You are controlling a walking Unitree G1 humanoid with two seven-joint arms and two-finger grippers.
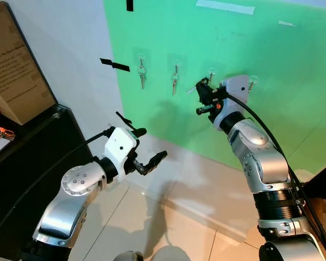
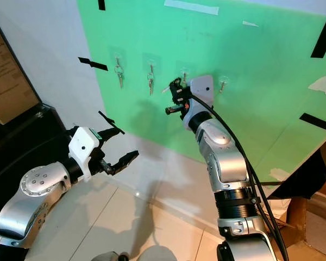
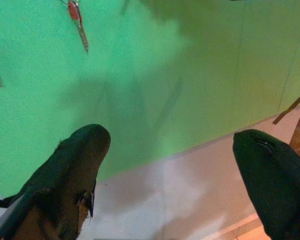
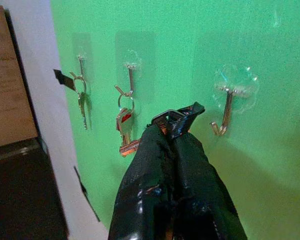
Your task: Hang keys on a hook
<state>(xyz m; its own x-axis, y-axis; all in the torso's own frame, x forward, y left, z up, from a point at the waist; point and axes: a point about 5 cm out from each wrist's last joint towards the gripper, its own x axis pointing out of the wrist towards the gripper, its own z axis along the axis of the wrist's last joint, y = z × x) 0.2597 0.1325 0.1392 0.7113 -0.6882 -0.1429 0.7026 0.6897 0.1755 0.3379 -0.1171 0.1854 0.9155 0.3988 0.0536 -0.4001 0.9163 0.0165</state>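
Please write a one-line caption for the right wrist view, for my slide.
Shut right gripper holding a key ring near an empty hook; two hooks beside it hold keys.

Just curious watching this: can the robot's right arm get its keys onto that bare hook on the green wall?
Probably yes. The right gripper, shut on a key ring, sits close beside the bare hook, with nothing between them.

A brown box stands on a black cabinet; black tape strips dot the green wall.
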